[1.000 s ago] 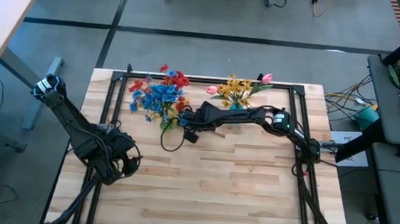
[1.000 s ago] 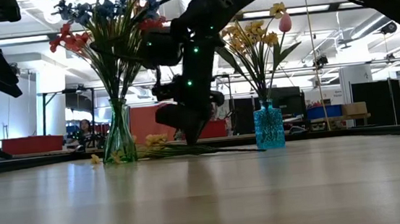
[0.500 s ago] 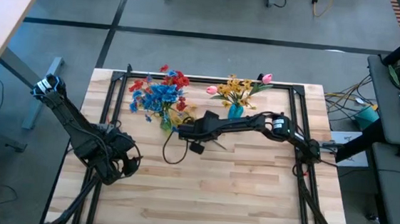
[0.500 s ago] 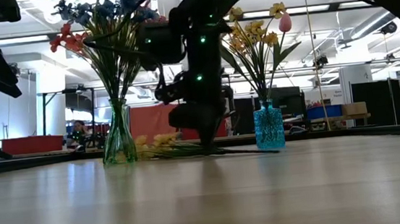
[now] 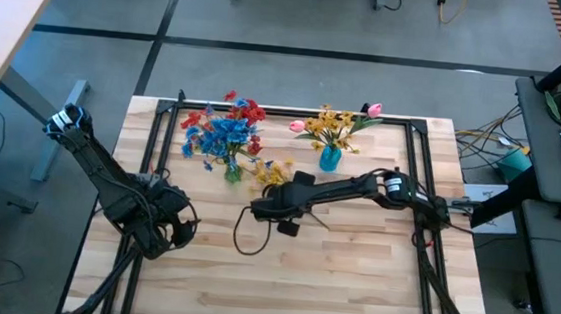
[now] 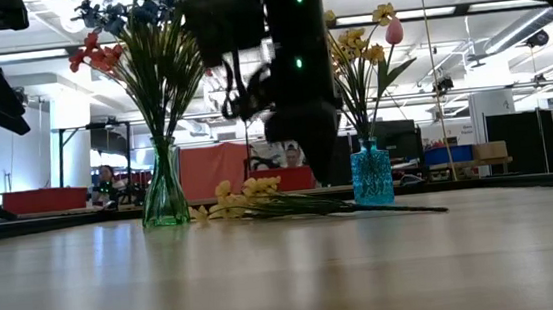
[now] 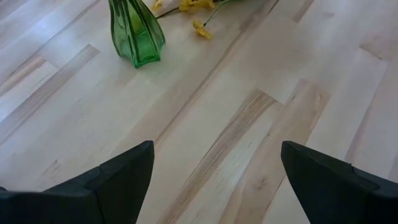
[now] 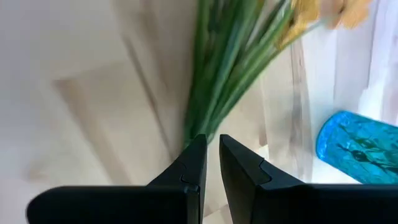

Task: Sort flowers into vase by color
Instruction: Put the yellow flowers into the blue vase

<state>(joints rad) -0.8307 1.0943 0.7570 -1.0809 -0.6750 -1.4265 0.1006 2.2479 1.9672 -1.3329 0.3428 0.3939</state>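
A yellow flower spray [image 5: 270, 169] lies on the table between the green glass vase [image 5: 232, 173] and the blue vase [image 5: 329, 159]. Its green stems [image 8: 214, 68] run under my right gripper [image 8: 212, 152], which is shut on them and points steeply down. The green vase [image 6: 164, 190] holds red and blue flowers [image 5: 224, 133]. The blue vase [image 6: 371, 172] holds yellow and pink flowers [image 5: 335, 128]. My left gripper [image 7: 214, 177] waits open near the table's left edge [image 5: 160, 223], above bare wood. My right gripper pinches the spray's green stems [image 8: 198, 124] between its two fingertips, partway along them. It comes from above, pointing steeply down. The spray lies low and almost flat, with its blooms [image 6: 244, 190] and free stem end [image 6: 430, 206] at the table top.
Black frame rails [image 5: 164, 113] run along the table's far, left and right edges. A black cable loop [image 5: 242, 236] hangs by my right gripper. The near half of the wooden top [image 5: 280, 287] is bare. People show far off in the room in the low view.
My right gripper has moved toward the table's near edge and a little to the right, away from the green vase, and has tipped further down. It stays shut. The yellow spray has slid along the table with it, out from beside the green vase.
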